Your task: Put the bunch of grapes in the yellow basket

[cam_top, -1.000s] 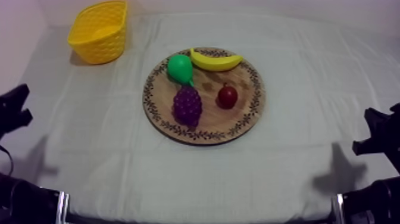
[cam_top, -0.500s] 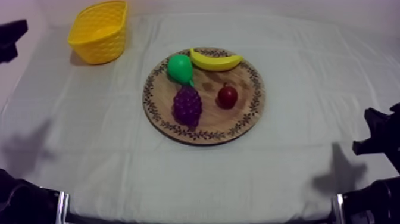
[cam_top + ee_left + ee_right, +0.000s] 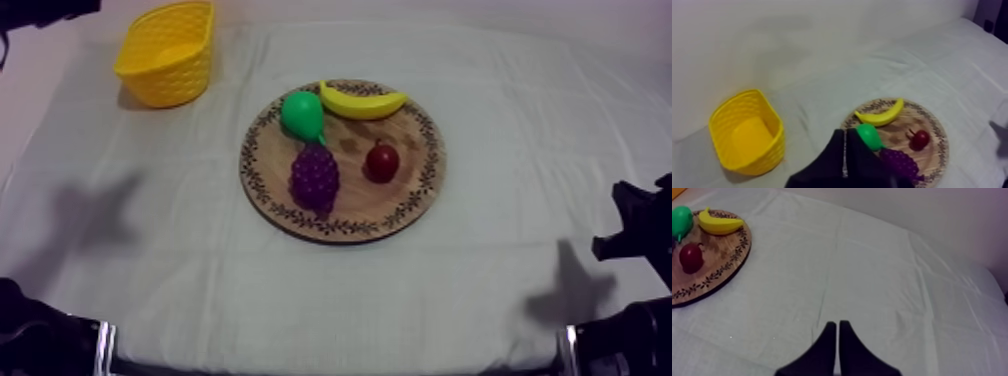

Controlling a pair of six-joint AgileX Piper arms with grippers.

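The basket (image 3: 168, 52) and the banana (image 3: 362, 101) are yellow. The bunch of grapes (image 3: 314, 176) is purple and the pear (image 3: 302, 113) is green. The brown board (image 3: 352, 200) has a dark leafy rim.

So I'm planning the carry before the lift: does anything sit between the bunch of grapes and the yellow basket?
Nothing visible does. From the bunch of grapes to the yellow basket lies only the wooden board rim and bare cloth. The pear sits close against the grapes' far end, beside that line.

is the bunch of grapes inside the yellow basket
No, the bunch of grapes lies on the wooden board just below the pear, well apart from the yellow basket.
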